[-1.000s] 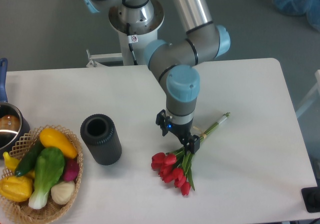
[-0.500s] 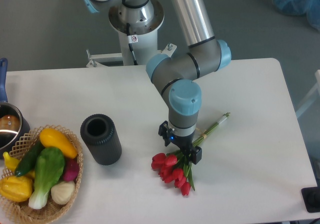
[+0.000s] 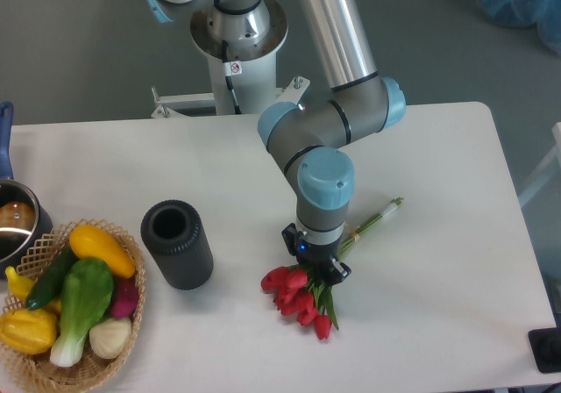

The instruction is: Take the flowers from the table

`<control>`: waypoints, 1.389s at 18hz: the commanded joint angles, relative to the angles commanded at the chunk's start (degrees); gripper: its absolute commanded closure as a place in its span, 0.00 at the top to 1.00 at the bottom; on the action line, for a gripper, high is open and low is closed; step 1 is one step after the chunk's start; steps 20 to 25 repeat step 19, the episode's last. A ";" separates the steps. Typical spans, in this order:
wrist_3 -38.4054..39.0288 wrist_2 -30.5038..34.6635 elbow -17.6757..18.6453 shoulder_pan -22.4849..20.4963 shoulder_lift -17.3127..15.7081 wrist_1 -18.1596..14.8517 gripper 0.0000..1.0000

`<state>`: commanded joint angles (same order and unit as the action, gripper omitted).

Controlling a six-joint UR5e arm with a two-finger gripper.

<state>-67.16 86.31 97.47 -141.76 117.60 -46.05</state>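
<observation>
Lower now than before, gripper (image 3: 317, 267) down on the flowers (image 3: 302, 292) upon the table (image 3: 438, 235), finger gap unclear.

White table (image 3: 438, 147), flowers (image 3: 298, 292), black cylinder (image 3: 178, 244), vegetable basket (image 3: 44, 358), pot (image 3: 13, 222)

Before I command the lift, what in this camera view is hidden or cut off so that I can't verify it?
- Gripper: fingertips hidden under the wrist; open or shut on the flowers cannot be told.
- Flower stems: middle section covered by the gripper; only the tip near the right shows.
- Pot: cut off by the left edge.
- Basket: bottom cut off by the lower edge.
</observation>
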 joint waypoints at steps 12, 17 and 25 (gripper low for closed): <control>-0.43 0.09 -4.57 -0.97 -7.21 -6.14 0.03; -4.73 2.36 -10.45 -1.59 -10.72 -22.39 0.02; -4.91 2.64 -10.90 -2.64 -11.43 -24.43 0.02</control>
